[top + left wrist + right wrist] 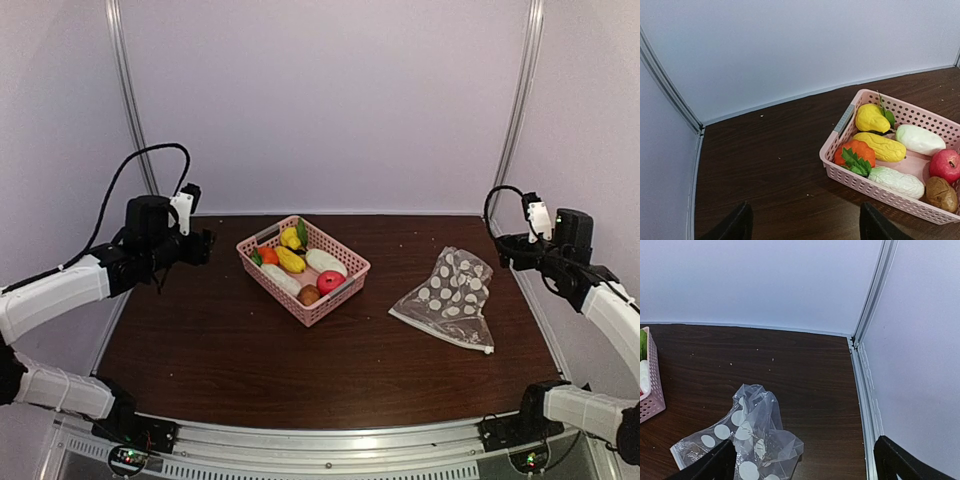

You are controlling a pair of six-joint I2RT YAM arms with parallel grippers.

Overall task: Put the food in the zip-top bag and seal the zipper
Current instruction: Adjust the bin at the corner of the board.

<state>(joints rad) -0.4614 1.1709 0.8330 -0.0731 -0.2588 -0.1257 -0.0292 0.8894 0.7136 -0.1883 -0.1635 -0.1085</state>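
The food lies in a pink lattice basket (342, 297): a yellow fruit (290, 260), a white vegetable (325, 262), a red apple (331, 282), a brown piece (309, 295) and an orange one (268, 255). The left wrist view shows the basket (875, 191) with the same food, such as the orange piece (856, 150). The zip-top bag (450, 292) lies crumpled and empty on the table to the right, its white zipper strip (440, 334) along the near edge. My left gripper (205, 246) (806, 224) is open, left of the basket. My right gripper (503, 250) (805, 460) is open to the right of the bag.
The dark wooden table (230, 350) is walled at the back and sides, with metal rails in the far corners (860, 345). The basket stands mid-table toward the back; the bag lies about a hand's width to its right.
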